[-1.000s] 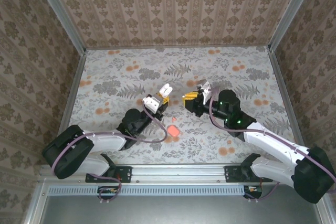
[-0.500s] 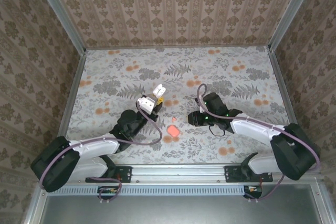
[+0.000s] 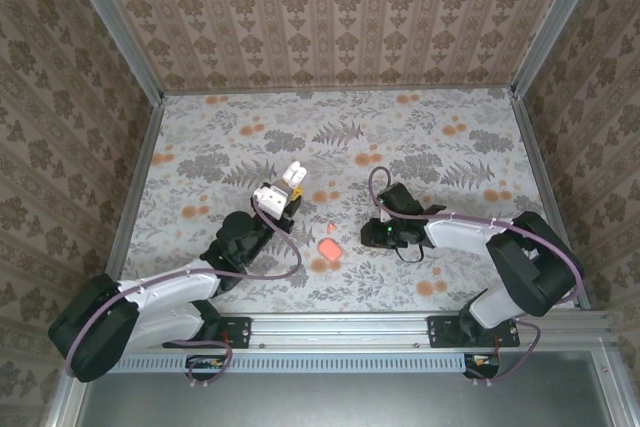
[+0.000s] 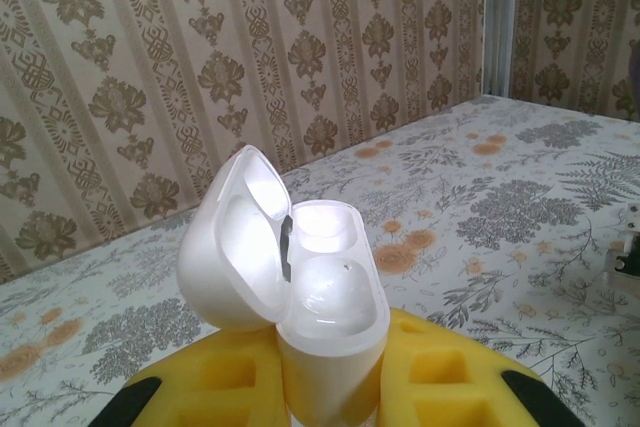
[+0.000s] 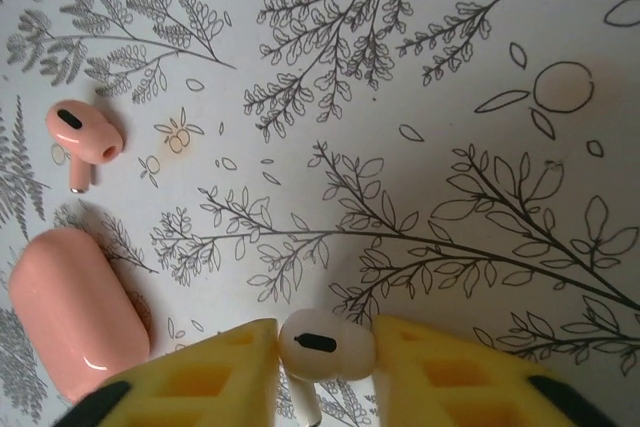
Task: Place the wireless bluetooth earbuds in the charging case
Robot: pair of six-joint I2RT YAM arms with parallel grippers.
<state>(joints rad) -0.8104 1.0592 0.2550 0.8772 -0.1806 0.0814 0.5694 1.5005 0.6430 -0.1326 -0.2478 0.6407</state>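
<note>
Within the last second the right arm (image 3: 462,233) had dropped from a raised pose beside the held case and folded low over the table (image 5: 470,77), its wrist camera looking straight down. The right gripper (image 5: 325,352) straddled the white earbud (image 5: 322,341), with yellow pads (image 5: 445,367) close against either side of the bud's head. Whether they pinched it or only flanked it I could not tell (the head filled the gap either way). The left arm (image 3: 170,289) had drawn back a little toward its base. The left gripper (image 4: 332,379) was pressed tight on the lower body of the white charging case (image 4: 335,312), held upright with its lid (image 4: 235,257) hinged back. This looked like a pick-up, not yet an insertion, with both buds still outside. The wells (image 4: 325,229) of the white case appeared empty, as far as the glare allowed. The pink earbud (image 5: 85,134) lay loose on the table, well apart from the right gripper. Near it lay the pink case (image 5: 72,315), seemingly closed on its side, its contents unseen.
</note>
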